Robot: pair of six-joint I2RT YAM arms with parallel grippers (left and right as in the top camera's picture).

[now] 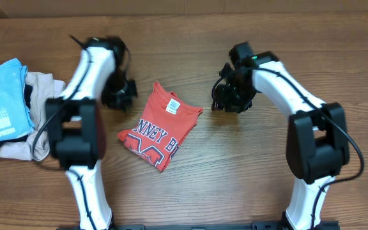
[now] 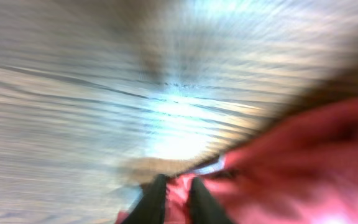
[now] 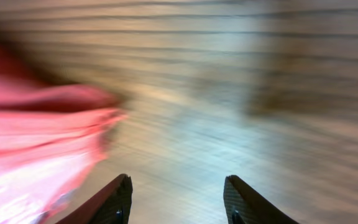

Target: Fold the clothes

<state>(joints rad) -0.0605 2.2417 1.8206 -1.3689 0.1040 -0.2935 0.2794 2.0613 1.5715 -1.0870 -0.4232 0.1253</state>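
Clothes are found in two places on the table (image 1: 254, 172). The coral-red T-shirt (image 1: 160, 128) is laid at the middle, folded into a compact slanted packet with its lettering and neck label facing up. A light blue tee (image 1: 2, 99) is heaped over a beige garment (image 1: 43, 86) at the far left edge.

The left gripper (image 1: 119, 96) is held just beside the packet's upper left side. In its wrist view the fingers (image 2: 156, 200) are seen nearly together with a sliver of red in the gap. The blur is heavy, so it cannot be told whether cloth is pinched or merely seen behind them. The right gripper (image 1: 227, 101) is held just off the packet's right corner, jaws well apart, with only bare wood between them.

Should cloth be caught in the left fingers, the top layer could be dragged off and the folds undone by any pull away. The right corner could likewise be flicked open by a spread finger passing low. The packet is judged soft and loose, so it could be skewed by a slight nudge.

A brown wood-grain top is shown, smooth and faintly glossy, with pale glare in both wrist views. Nothing of the room beyond it is shown.
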